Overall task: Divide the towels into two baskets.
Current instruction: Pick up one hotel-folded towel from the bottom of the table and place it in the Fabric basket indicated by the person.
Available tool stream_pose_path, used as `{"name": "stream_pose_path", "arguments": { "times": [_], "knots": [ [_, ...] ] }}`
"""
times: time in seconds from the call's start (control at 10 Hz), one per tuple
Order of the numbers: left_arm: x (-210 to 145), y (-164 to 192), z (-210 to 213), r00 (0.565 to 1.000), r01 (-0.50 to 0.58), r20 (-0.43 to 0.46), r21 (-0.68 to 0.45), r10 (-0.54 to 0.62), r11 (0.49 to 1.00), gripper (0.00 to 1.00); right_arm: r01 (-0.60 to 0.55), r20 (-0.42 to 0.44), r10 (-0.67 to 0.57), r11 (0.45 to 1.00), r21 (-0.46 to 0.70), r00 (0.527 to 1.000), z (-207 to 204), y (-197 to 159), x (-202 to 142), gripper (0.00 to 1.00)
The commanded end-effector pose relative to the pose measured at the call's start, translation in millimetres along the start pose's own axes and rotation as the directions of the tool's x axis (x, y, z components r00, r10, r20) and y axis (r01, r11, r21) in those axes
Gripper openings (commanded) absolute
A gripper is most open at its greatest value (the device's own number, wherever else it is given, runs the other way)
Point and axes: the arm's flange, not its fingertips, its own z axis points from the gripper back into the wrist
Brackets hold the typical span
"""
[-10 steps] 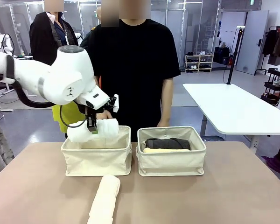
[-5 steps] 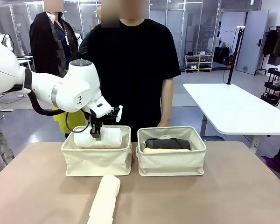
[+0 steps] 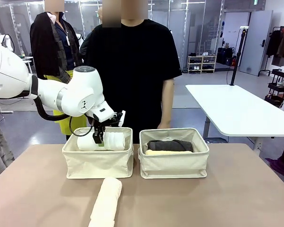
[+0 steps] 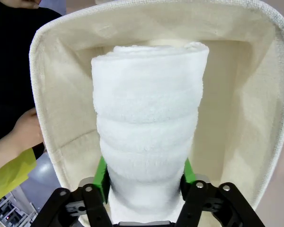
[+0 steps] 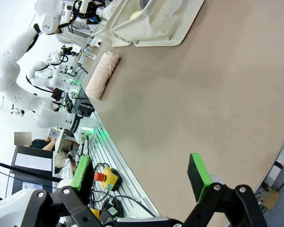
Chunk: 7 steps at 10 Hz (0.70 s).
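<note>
The left gripper (image 3: 100, 136) has been lowering the rolled white towel (image 3: 114, 141) into the left basket (image 3: 98, 163). Its pads are flanking the roll, and whether they are pinching it cannot be told. The right gripper (image 5: 142, 177) is hanging spread. The second white towel (image 3: 105, 201) is lying before that basket, long axis near-to-far, nearer the left arm.

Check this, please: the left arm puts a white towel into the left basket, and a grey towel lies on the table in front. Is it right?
No. The towel on the table is white, not grey, as the front view shows. The rest is correct.
</note>
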Motion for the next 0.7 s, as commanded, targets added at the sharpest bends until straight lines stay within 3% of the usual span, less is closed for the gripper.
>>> {"name": "stream_pose_path", "arguments": {
  "times": [0.0,0.4,0.6],
  "knots": [
    [-2.1,4.3,4.6,1.000,0.001,0.018,0.010,-0.001,1.000,1.00,0.005,-0.009,-0.005,1.000,-0.008,1.000,1.0,4.1,-1.7,1.00],
    [-4.2,-3.2,11.2,0.999,0.000,0.039,0.013,-0.001,1.000,1.00,0.005,-0.009,-0.005,1.000,-0.008,1.000,1.0,4.1,-1.7,1.00],
    [0.4,2.1,2.6,1.000,-0.002,0.003,0.006,0.002,1.000,1.00,0.005,-0.009,-0.005,1.000,-0.008,1.000,1.0,4.1,-1.7,1.00]
  ]
}}
